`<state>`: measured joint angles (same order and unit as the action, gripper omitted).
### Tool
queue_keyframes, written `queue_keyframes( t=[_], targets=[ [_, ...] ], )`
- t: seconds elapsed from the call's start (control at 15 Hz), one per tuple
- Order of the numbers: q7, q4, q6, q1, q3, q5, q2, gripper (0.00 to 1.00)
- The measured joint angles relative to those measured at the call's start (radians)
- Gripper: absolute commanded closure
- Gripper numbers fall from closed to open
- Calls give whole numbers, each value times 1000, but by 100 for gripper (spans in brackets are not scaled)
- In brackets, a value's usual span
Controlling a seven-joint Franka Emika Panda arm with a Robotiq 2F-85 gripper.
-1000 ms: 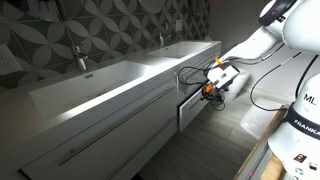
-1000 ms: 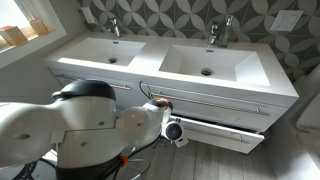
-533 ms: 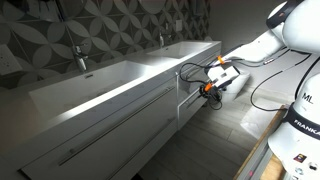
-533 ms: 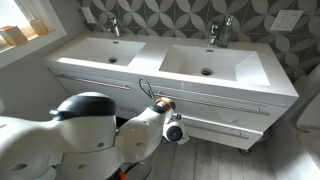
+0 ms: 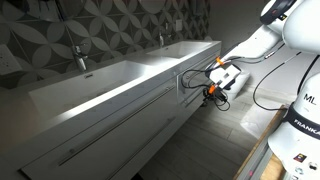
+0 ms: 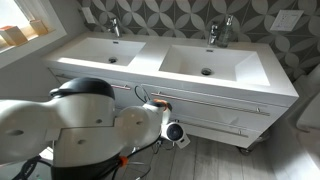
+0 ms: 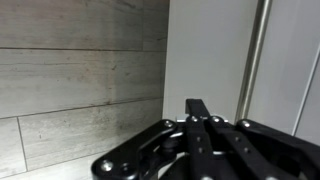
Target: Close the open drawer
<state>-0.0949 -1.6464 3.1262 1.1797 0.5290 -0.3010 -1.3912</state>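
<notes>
The white lower drawer (image 5: pixel 188 100) of the vanity sits nearly flush with the drawer fronts beside it; it also shows in an exterior view (image 6: pixel 215 126). My gripper (image 5: pixel 208 88) is at the drawer's front, fingers against or very close to it. In an exterior view (image 6: pixel 160 105) the arm hides most of the gripper. In the wrist view the gripper (image 7: pixel 198 108) is shut and empty, its fingers pointing at the white drawer front (image 7: pixel 205 50) beside a metal bar handle (image 7: pixel 258 50).
The long white vanity (image 6: pixel 150 70) carries two sinks with faucets (image 6: pixel 222 30). The floor is grey wood-look tile (image 7: pixel 70 90). A black cable (image 5: pixel 268 90) hangs from the arm. The robot's white base (image 5: pixel 300 130) stands at the side.
The lower drawer has gone from standing out of the vanity to nearly flush. My gripper has hardly moved.
</notes>
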Motion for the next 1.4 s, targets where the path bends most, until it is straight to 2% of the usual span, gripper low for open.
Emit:
queue_keyframes(
  t=[0.2, 0.47, 0.53, 0.6, 0.67, 0.93, 1.27, 1.4],
  targets=[
    [-18, -133, -18, 8, -35, 36, 107, 100],
    [-93, -347, -65, 65, -19, 114, 259, 100],
    [-120, -403, -71, 88, -5, 135, 295, 91],
    [-147, -460, -77, 115, 12, 156, 331, 75],
    [-174, -518, -81, 144, 32, 177, 367, 67],
    [-275, -751, -121, 288, 144, 259, 514, 38],
    [-375, -997, -157, 462, 329, 346, 669, 3],
    [-390, -1068, -154, 504, 407, 382, 719, 0]
  ],
)
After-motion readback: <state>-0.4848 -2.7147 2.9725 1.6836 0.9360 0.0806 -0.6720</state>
